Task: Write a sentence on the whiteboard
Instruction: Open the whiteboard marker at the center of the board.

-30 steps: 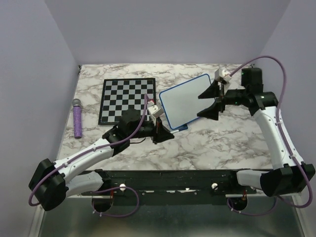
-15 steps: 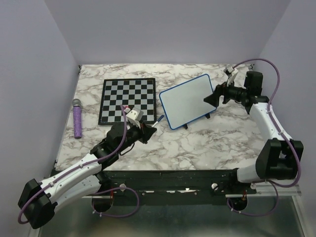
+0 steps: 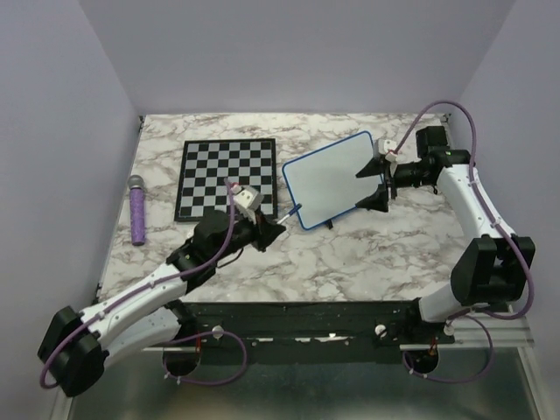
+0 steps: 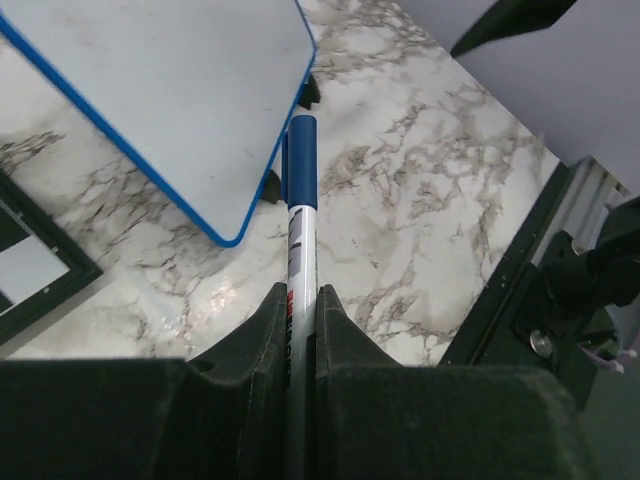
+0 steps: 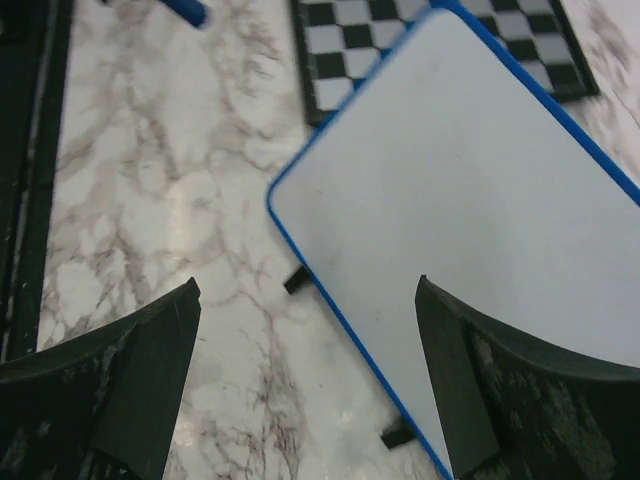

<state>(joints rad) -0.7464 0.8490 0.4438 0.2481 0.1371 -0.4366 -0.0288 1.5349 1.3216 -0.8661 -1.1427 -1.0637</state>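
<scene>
**Item 1. Whiteboard** [image 3: 331, 179] [image 4: 160, 90] [image 5: 480, 180]. Blue frame with rounded corners and small black feet [image 5: 295, 282]. We find it on the marble table [image 3: 367, 254], set askew. Its face reads plain white in all three views.

**Item 2. Chessboard** [image 3: 226, 179] [image 5: 440, 40]. This lies flat just left of the whiteboard, the two close at their nearest corners.

**Item 3. Marker** [image 3: 291, 211] [image 4: 300, 200] [image 5: 185, 10]. It has a white barrel and a blue end. The blue end points at the whiteboard's near left corner and is held in the air, well above the frame. It does not touch.

**Item 4. Left gripper** [image 3: 267, 232] [image 4: 300, 300]. It is high over the table, near and left of the whiteboard. We record the jaws clamped tight on the marker's barrel.

**Item 5. Right gripper** [image 3: 374, 184] [image 5: 307, 288]. It is at the whiteboard's right edge, pointing toward the board. The jaws stand wide apart with nothing held. In the wrist view the fingers [image 5: 130, 380] flank the board's edge. We cannot tell whether either finger touches the frame.

**Item 6. Microphone** [image 3: 137, 210]. A purple microphone lies well left of the whiteboard, beyond the chessboard, by the table's left edge.
</scene>
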